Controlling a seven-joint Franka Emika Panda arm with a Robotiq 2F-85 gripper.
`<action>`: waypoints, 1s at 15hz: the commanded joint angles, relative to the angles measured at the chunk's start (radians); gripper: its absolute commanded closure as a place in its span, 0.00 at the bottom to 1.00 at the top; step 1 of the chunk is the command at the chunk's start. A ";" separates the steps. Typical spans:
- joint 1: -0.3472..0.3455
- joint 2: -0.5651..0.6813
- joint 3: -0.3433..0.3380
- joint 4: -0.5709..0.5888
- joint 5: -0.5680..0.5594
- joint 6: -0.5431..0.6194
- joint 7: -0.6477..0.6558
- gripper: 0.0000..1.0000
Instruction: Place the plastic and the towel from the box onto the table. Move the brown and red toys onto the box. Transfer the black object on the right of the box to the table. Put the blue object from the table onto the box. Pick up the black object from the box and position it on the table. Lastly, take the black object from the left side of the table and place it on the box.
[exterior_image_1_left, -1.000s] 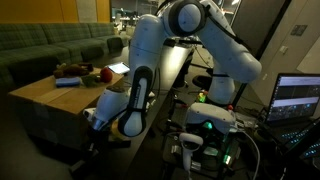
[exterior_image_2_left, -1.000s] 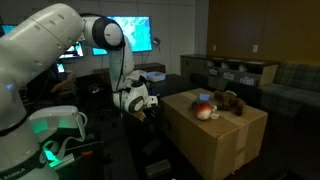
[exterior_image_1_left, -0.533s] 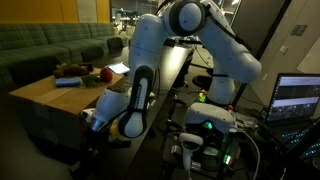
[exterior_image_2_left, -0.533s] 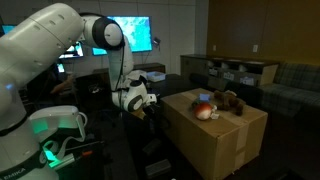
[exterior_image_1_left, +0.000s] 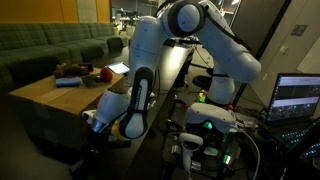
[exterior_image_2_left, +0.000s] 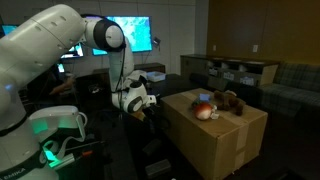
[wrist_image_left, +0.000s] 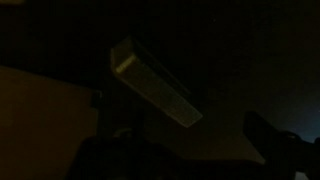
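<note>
Hovering low beside the box (exterior_image_2_left: 215, 135): pincer (wrist_image_left: 180, 135) spread wide, holding nothing.
A long block (wrist_image_left: 152, 82) lies just ahead, clear of both fingers; a careless lift could clip it. Box wall close alongside: a swing may strike it, shaking the red toy (exterior_image_2_left: 205, 111) and brown toy (exterior_image_2_left: 232, 101) farther off on top.

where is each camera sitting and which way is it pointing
An exterior view: by the robot's base, facing past the white arm to the large tan cardboard box and green sofa.
An exterior view: by the base too, facing arm, box, wall screens.
Wrist view: looks down, dark, at a long block; end effector at bottom.
Both exterior views share arm, box, small round red toy.
</note>
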 joint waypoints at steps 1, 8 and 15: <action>0.034 0.021 -0.037 0.012 0.013 0.050 -0.014 0.00; 0.133 0.074 -0.143 0.046 0.054 0.052 -0.010 0.00; 0.166 0.108 -0.182 0.075 0.070 0.045 -0.007 0.04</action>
